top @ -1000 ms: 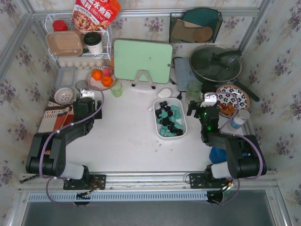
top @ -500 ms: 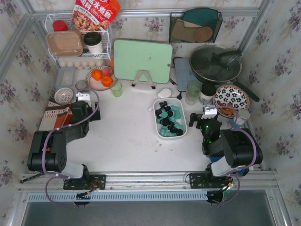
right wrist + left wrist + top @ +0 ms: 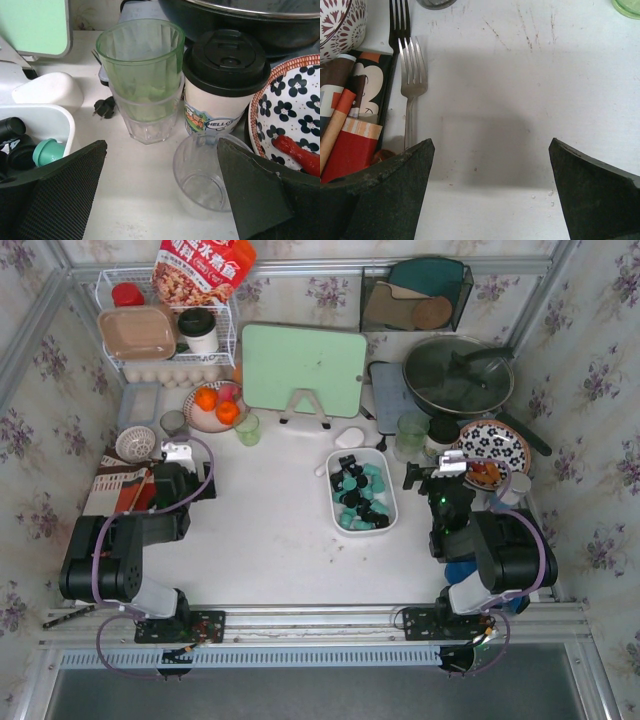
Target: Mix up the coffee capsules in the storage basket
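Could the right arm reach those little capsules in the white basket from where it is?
Probably yes: the coffee capsules lie in the open-topped storage basket, and only bare table separates it from the open right hand beside it.

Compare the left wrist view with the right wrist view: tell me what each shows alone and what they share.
Left wrist only: a fork, a patterned bowl and printed packets. Right wrist only: a green cup stacked in a clear glass, a black-lidded paper cup, a floral plate, the storage basket corner with coffee capsules. Both: white table and an open, empty claw, the left claw or right claw.
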Tool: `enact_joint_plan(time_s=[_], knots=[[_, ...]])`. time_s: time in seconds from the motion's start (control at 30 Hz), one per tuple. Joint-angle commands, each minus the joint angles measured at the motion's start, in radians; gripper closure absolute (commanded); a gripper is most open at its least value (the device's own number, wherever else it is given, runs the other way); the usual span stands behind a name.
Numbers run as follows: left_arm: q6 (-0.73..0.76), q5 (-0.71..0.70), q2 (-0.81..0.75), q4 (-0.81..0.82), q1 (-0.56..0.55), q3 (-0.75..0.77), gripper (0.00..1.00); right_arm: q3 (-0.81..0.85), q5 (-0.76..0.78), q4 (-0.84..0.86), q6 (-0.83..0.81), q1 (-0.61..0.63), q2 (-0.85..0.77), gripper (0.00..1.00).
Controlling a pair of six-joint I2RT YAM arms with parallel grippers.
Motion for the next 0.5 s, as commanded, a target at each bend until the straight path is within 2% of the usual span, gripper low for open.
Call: enact_joint_plan(time_s=[0.0, 0.47], knots=[[-0.002, 0.011, -0.008, 0.046, 0.0, 0.004, 0.0, -0.008, 0.039, 0.001, 0.011, -0.001, -0.001, 0.0], [-0.002, 0.011, -0.007, 0.051, -0.001, 0.003, 0.0, 0.016, 0.082, -0.048, 0.03, -0.002, 0.002, 0.0]])
